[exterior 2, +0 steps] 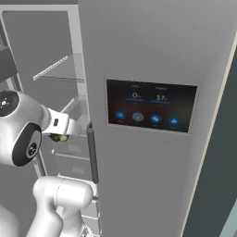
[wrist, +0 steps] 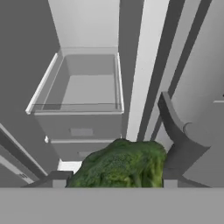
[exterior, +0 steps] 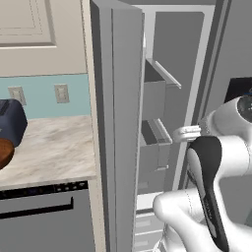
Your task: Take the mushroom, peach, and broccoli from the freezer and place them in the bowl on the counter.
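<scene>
The broccoli, dark green and bumpy, sits between my two fingertips at the bottom of the hand view. My gripper is shut on it. In the right base view the broccoli shows as a small green patch under the white hand, in front of the open freezer. The freezer stands open, with its door swung towards the counter. At the far left edge of the counter lies the reddish-brown bowl, mostly cut off. The mushroom and the peach are out of view.
A dark blue-grey toaster stands behind the bowl. Grey door bins and a clear-fronted drawer line the freezer. The wider grey door with its dark panel is at the right. A dishwasher front sits under the counter.
</scene>
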